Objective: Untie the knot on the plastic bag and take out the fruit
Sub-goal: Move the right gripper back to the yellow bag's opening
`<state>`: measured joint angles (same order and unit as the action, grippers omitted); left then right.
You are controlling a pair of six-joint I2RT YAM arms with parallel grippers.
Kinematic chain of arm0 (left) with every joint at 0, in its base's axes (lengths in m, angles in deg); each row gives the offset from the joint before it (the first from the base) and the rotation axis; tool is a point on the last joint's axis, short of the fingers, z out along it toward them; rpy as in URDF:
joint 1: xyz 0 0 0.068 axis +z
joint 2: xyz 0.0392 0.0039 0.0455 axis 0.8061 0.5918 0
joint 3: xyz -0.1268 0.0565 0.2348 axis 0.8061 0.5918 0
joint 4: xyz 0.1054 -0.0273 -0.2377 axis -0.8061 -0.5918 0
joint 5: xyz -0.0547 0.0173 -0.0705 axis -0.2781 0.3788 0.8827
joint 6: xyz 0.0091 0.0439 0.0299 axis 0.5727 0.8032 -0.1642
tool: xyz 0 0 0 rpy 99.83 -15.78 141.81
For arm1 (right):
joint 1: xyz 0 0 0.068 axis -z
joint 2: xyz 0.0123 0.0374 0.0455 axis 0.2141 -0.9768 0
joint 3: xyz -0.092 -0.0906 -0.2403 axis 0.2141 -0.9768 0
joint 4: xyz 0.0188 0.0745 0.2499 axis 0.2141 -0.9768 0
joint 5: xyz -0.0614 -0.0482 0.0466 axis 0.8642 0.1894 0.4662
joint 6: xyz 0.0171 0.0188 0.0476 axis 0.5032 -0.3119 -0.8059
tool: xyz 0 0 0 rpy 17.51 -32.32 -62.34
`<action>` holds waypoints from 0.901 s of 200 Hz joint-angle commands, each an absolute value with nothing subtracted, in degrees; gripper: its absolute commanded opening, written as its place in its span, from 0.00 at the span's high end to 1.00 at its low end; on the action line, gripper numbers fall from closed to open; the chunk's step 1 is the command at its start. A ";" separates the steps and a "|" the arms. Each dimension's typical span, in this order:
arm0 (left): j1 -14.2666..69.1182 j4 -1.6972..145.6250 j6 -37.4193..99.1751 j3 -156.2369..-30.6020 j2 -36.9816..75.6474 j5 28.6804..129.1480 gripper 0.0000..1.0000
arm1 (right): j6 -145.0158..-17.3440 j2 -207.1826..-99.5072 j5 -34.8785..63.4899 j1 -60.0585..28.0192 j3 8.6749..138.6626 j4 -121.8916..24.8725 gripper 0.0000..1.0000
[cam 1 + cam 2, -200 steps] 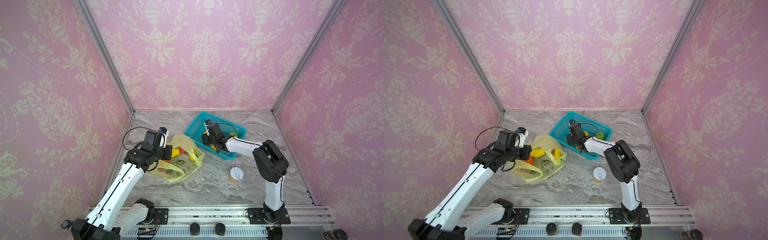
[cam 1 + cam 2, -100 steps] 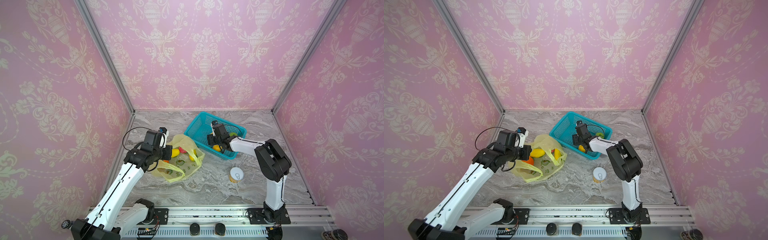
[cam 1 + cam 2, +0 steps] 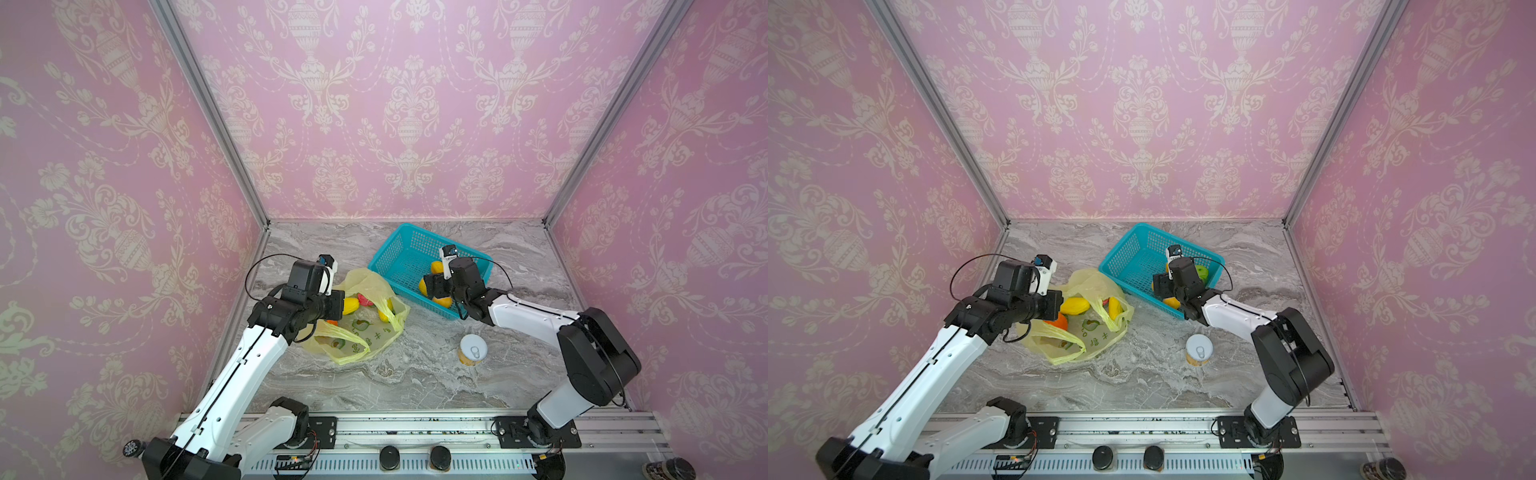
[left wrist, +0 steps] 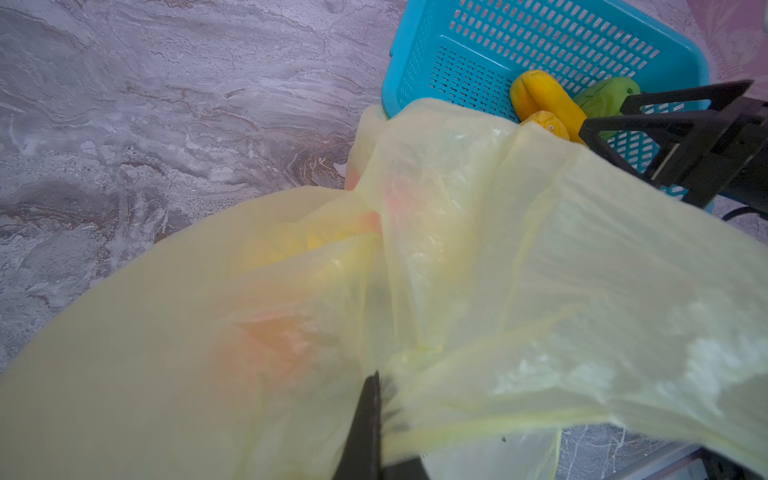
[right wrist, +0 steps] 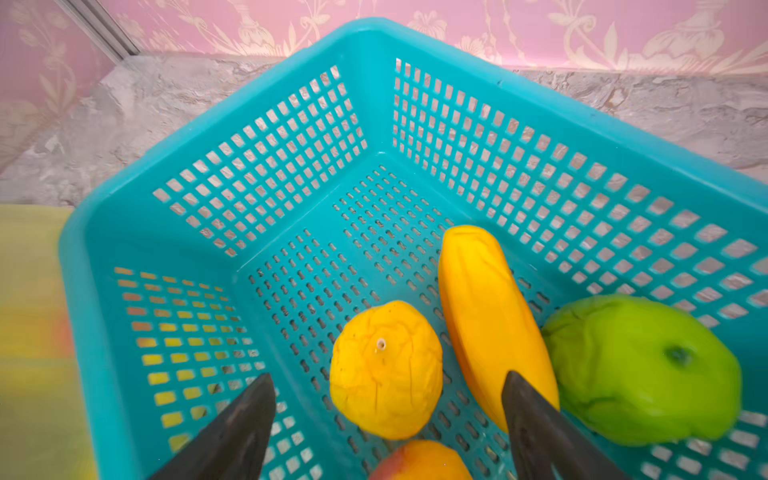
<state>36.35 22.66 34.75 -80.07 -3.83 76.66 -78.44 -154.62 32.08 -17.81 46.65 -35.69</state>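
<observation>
The plastic bag (image 3: 357,328) lies slumped on the marble surface (image 3: 415,382) just beside the teal basket (image 3: 399,255), with its mouth gaping and its handle loops (image 3: 386,309) lying apart. The left pincer (image 4: 380,401) is pressed together on a fold of the bag's film. In the left wrist view only one dark finger (image 4: 365,428) shows, the rest being veiled by plastic, and in both top views the arm's black wrist hides the pincer. Inside the bag a yellow fruit (image 3: 1074,306), an orange fruit (image 3: 1059,322) half covered by the wrist and a red fruit (image 3: 365,299) can be made out. Through the film in the wrist view they are only blurred patches of colour. The right pincer (image 5: 387,376) hangs spread wide over the basket, gripping nothing, and the picture's edge cuts off all but the tips of its fingers. Between those tips lies a round yellow fruit (image 5: 386,370). Beside it are a long yellow fruit (image 5: 490,307), a green fruit (image 5: 640,370) and an orange-red fruit (image 5: 419,461) cropped by the frame. A white-lidded can (image 3: 473,351) stands apart on the surface.
</observation>
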 commanded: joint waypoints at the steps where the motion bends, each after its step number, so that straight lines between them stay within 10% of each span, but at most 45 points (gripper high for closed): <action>1: 36.90 21.45 35.62 -79.50 -3.49 75.87 1.00 | -78.50 -146.27 28.56 -18.13 40.70 -29.18 0.22; 72: 36.88 21.43 35.65 -79.51 -3.40 76.04 1.00 | -67.59 -124.72 20.32 -31.67 28.18 -20.53 0.51; 180: 36.93 21.52 35.62 -79.50 -3.41 76.04 1.00 | -55.93 -144.68 15.82 -43.10 39.65 -23.50 0.55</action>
<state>36.35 22.66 34.75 -80.07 -3.83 76.66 -58.09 -140.50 15.71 -42.97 35.31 -22.22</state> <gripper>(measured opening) 0.047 0.464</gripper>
